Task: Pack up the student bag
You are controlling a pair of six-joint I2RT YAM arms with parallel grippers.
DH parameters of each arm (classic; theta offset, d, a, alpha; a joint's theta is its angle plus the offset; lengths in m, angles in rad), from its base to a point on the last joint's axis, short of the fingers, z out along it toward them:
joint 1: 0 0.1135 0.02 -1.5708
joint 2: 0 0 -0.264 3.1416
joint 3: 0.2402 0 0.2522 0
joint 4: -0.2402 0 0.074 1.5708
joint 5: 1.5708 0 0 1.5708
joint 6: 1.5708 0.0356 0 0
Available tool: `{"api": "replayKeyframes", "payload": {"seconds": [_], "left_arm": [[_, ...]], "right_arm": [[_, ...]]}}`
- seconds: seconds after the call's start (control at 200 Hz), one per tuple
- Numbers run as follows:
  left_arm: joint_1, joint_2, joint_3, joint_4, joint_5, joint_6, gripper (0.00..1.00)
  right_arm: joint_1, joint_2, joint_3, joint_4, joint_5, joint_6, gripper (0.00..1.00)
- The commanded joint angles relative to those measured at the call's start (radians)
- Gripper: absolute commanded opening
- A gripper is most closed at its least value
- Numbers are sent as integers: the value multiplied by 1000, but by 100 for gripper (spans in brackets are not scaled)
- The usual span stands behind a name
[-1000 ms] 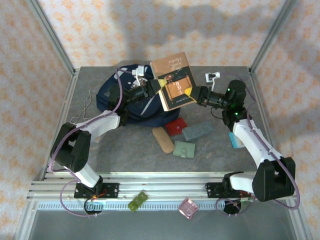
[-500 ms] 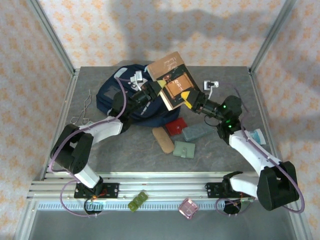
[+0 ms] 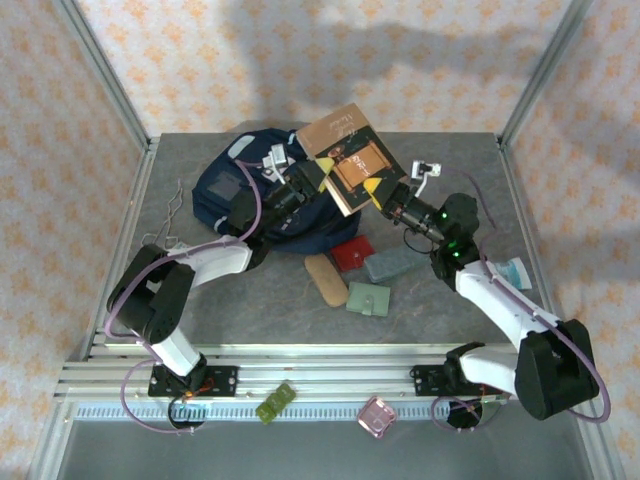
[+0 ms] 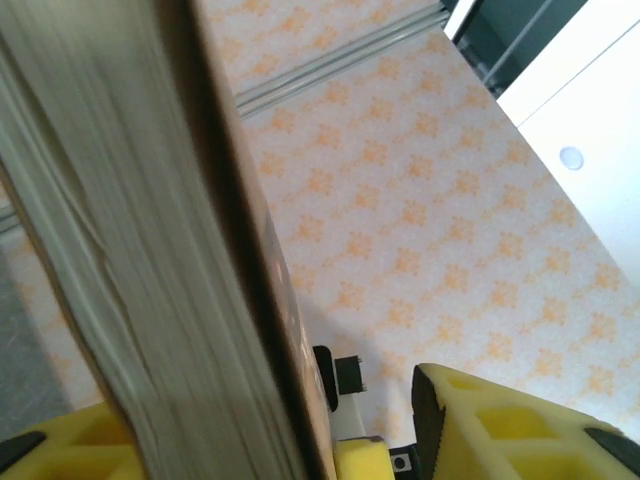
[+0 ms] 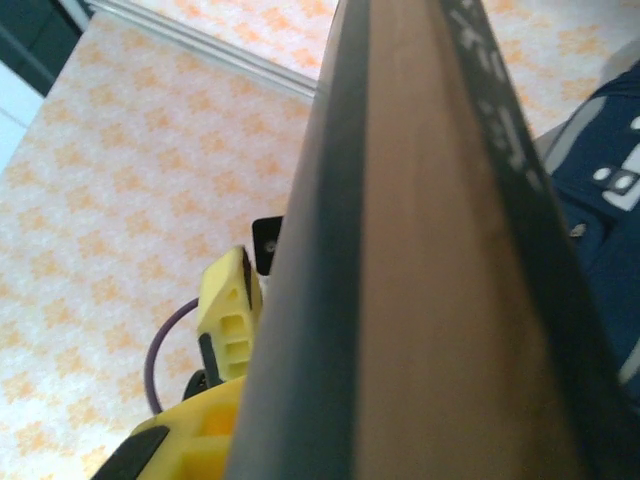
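A brown book point(image 3: 350, 160) hangs tilted in the air over the right edge of the student bag point(image 3: 225, 195), a navy backpack lying at the back left of the table. My right gripper point(image 3: 380, 190) is shut on the book's lower right corner; in the right wrist view the book's cover point(image 5: 420, 250) runs up from my jaws, with the bag point(image 5: 600, 230) behind. My left gripper point(image 3: 318, 176) is open around the book's left edge. In the left wrist view the page edges point(image 4: 120, 250) lie against one side, with a gap before the other yellow finger point(image 4: 500, 420).
In front of the bag lie a red wallet point(image 3: 352, 253), a grey case point(image 3: 393, 263), a green pouch point(image 3: 368, 298) and a tan case point(image 3: 325, 280). A wire piece sits at the left, a light-blue item point(image 3: 515, 272) at the right.
The book is still between the fingers of both my grippers. The right arm has reached further left, and the book has turned counter-clockwise and shifted slightly up and right.
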Motion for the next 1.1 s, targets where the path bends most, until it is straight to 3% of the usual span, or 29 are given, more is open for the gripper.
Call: {"api": "replayKeyframes", "payload": {"seconds": [0.0, 0.125, 0.22, 0.36, 0.415, 0.485, 0.701, 0.896, 1.096], "left_arm": [[34, -88, -13, -190, -11, 133, 55], [36, -166, 74, -730, -154, 443, 67], [25, -149, 187, -1055, -296, 628, 69], [-38, 26, 448, -1463, -563, 864, 70], [-61, 113, 549, -1568, -638, 910, 64], [-89, 209, 649, -1643, -742, 962, 56], [-109, 445, 869, -1780, -890, 1038, 63], [-119, 539, 912, -1813, -964, 1075, 62], [-128, 552, 850, -1767, -952, 1097, 49]], "right_arm": [[-48, -57, 35, -12, 62, -68, 0], [-138, -130, 38, -142, 78, -130, 0], [-197, -174, 64, -309, 112, -217, 0], [-255, -216, 52, -408, 136, -270, 0], [-263, -227, 44, -412, 138, -275, 0], [-264, -237, 40, -421, 142, -281, 0], [-264, -272, 45, -486, 160, -323, 0], [-266, -277, 46, -497, 159, -334, 0], [-266, -256, 40, -466, 140, -314, 0]]}}
